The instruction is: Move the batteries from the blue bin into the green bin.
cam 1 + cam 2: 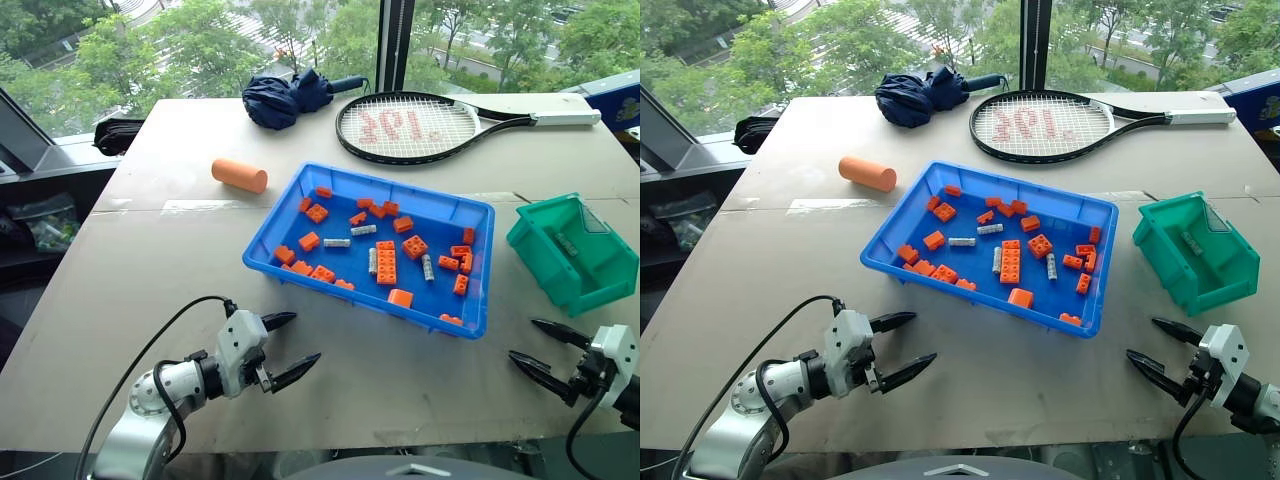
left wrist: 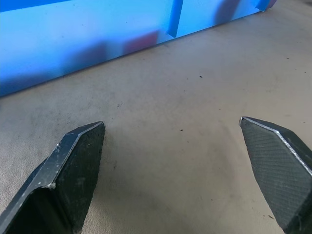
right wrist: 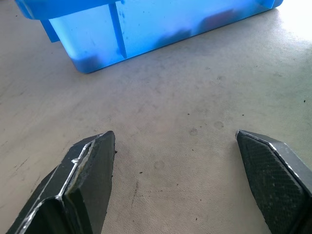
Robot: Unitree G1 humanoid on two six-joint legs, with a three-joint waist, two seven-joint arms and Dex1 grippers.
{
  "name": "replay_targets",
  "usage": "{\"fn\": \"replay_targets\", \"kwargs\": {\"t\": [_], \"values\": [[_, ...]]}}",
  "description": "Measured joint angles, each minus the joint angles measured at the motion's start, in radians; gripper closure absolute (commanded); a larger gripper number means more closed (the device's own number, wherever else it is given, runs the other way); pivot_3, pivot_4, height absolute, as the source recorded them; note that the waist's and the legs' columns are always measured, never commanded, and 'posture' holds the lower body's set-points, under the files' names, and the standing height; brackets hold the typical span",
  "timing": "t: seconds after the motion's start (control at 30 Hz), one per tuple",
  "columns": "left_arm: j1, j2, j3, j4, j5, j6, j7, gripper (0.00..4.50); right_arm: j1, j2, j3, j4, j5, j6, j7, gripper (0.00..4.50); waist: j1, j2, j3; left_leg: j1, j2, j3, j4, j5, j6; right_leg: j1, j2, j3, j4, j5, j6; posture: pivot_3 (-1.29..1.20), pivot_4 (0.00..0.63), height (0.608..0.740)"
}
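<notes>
Four small silver metal batteries (image 1: 337, 242) lay in the wide blue plastic bin (image 1: 470, 318), none in the small green plastic bin (image 1: 530, 243), and both grippers' jaws stood wide and empty.

Silver-white arms are ending in pointed black fingers (image 1: 298, 372) (carbon-weave textured), black cables looping along the wrists.

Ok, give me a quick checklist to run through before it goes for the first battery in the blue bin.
1. Left gripper open, nothing held: ok.
2. Right gripper open, nothing held: ok.
3. Batteries lie in the blue bin among the orange bricks: ok.
4. Bricks close beside several batteries, free grasp: cannot tell.
5. Green bin upright with its mouth open, beside the blue bin on the robot's right: ok.
6. Both grippers on the near side of the blue bin, outside its rim: ok.
</notes>
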Motion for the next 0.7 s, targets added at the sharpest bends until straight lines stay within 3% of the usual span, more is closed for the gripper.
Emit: {"fn": "replay_targets", "kwargs": {"t": [0.7], "values": [[-0.032, -0.002, 0.000, 0.018, -0.004, -0.001, -0.027, 0.00, 0.019, -0.016, -0.008, -0.063, 0.012, 0.020, -0.002, 0.55, 0.000, 0.000, 0.000, 0.000, 0.000, 0.000, 0.000, 0.000, 0.000, 0.000, 0.000, 0.000, 0.000, 0.000, 0.000, 0.00, 0.150, 0.740]]}}
